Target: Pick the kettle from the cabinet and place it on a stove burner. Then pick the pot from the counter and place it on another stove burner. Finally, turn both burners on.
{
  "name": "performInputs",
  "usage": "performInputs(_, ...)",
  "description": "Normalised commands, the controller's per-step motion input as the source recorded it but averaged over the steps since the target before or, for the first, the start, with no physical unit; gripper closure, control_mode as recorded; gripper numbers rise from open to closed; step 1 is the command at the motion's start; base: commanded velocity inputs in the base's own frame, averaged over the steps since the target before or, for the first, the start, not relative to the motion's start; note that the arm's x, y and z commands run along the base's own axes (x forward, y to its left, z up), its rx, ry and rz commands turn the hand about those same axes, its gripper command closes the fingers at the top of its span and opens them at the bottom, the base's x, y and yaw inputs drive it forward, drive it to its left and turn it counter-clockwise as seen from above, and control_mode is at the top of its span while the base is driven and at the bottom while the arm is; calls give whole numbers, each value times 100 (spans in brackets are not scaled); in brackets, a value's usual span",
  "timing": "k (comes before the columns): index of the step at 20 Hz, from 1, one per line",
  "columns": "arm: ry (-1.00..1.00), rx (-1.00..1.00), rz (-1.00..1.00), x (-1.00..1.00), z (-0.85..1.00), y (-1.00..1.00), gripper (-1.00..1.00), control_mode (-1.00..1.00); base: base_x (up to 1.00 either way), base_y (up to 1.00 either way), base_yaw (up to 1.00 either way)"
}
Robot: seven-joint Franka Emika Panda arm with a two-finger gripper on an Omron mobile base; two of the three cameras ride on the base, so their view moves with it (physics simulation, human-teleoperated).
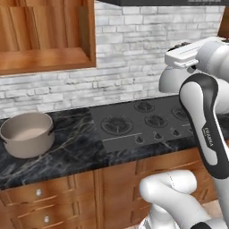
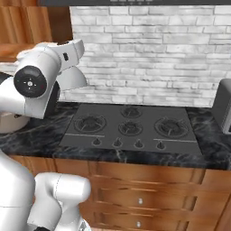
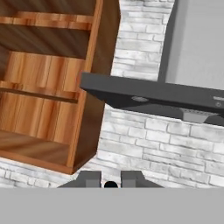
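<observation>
The gripper [image 3: 110,179] is being held open and empty, near the cabinet [image 3: 52,87]; the pot [image 1: 27,133] is being left on the counter [image 1: 67,154], left of the burners [image 1: 117,124].

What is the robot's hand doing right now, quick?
Gripper: open, fingers apart, holding nothing, aimed toward the cabinet.

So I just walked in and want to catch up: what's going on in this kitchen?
The robot's hand is open and holds nothing, raised and facing the open wooden cabinet and the brick wall. The kettle is not visible on the shelves from here. The pot sits on the counter left of the cooktop, whose burners are bare.
</observation>
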Motion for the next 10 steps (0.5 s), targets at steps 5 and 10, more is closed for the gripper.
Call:
performInputs(5, 0, 0, 0, 0, 0, 0, 100, 100, 42, -55, 0)
performInputs(10, 0, 0, 0, 0, 0, 0, 100, 100, 49, -51, 0)
